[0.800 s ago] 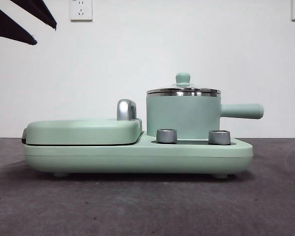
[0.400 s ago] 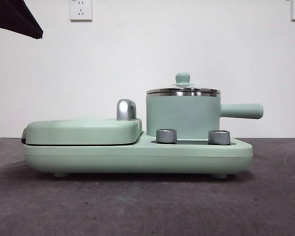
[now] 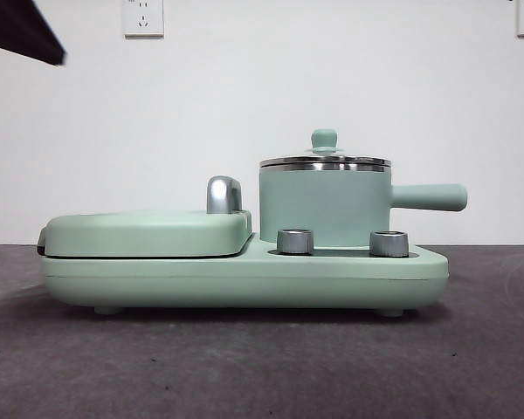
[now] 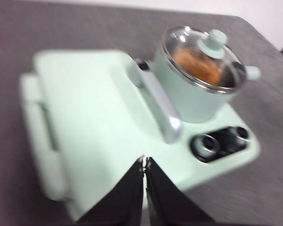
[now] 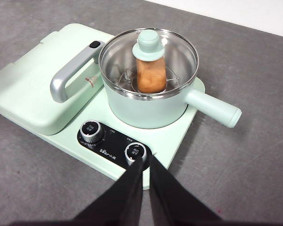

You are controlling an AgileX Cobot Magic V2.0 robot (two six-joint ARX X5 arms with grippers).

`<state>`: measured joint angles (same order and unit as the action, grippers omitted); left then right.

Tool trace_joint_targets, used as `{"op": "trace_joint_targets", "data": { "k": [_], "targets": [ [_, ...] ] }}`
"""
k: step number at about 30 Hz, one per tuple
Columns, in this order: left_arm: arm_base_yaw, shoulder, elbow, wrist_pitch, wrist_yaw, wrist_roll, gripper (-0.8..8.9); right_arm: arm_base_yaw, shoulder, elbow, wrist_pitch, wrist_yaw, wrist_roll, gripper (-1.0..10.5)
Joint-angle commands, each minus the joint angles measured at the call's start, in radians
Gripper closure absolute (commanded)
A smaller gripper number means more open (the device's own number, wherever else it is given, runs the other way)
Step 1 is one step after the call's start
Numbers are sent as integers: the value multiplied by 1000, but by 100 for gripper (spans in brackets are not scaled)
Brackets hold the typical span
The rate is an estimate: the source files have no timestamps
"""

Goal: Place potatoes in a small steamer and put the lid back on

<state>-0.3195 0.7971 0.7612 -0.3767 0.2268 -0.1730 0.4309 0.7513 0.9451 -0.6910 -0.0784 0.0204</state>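
Observation:
The mint-green steamer pot (image 3: 325, 205) stands on the right of the cooker base, its straight handle (image 3: 430, 197) pointing right. The glass lid (image 3: 325, 162) with its green knob (image 3: 324, 138) sits on the pot. The orange-brown potato (image 5: 151, 77) lies inside on a wire rack, seen through the lid; it also shows in the left wrist view (image 4: 196, 65). My left gripper (image 4: 145, 162) is shut and empty, high above the griddle side. My right gripper (image 5: 146, 161) is shut and empty, high above the knob side of the base. Neither touches the pot.
The flat green griddle cover (image 3: 148, 231) with a chrome handle (image 3: 224, 194) fills the left half of the base (image 3: 244, 279). Two steel control knobs (image 3: 296, 241) sit in front of the pot. A black arm tip (image 3: 17, 30) shows at the top left corner.
The black arm tip at the top left of the front view has drawn back toward the corner and its two points have merged into one wedge. Pot, lid and cooker have not moved.

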Motion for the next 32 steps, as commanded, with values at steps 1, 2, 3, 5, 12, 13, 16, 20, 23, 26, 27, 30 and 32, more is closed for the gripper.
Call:
{"op": "trace_joint_targets", "data": {
  "k": [1, 2, 3, 5, 12, 13, 16, 20, 23, 26, 27, 30, 32],
  "targets": [
    [29, -71, -76, 65, -57, 76, 807, 5, 3, 7, 11, 0, 2, 927],
    [45, -114, -126, 100, -76, 76, 807, 5, 3, 7, 11, 0, 3, 927],
    [65, -161, -181, 132, -91, 76, 807, 5, 3, 7, 11, 0, 3, 927],
    [111, -258, -284, 173, -100, 67, 807, 5, 3, 7, 11, 0, 3, 927],
    [244, -579, -571, 190, -102, 91, 807, 5, 3, 7, 11, 0, 3, 927],
    [251, -611, -596, 190, -108, 95, 807, 5, 3, 7, 11, 0, 3, 927],
    [256, -705, -664, 190, -153, 98, 807, 5, 3, 7, 11, 0, 2, 927],
    [255, -795, -739, 220, -160, 93, 807, 5, 4, 7, 11, 0, 3, 927],
    [253, -787, -748, 208, -154, 93, 807, 5, 3, 7, 11, 0, 3, 927],
    [254, -786, -748, 210, -155, 93, 807, 5, 3, 7, 11, 0, 3, 927],
    [254, -785, -748, 214, -155, 93, 807, 5, 3, 7, 11, 0, 2, 927],
    [254, -786, -748, 216, -155, 93, 807, 5, 3, 7, 11, 0, 3, 927],
    [254, -786, -748, 216, -155, 93, 807, 5, 3, 7, 11, 0, 2, 927]
  ]
}}
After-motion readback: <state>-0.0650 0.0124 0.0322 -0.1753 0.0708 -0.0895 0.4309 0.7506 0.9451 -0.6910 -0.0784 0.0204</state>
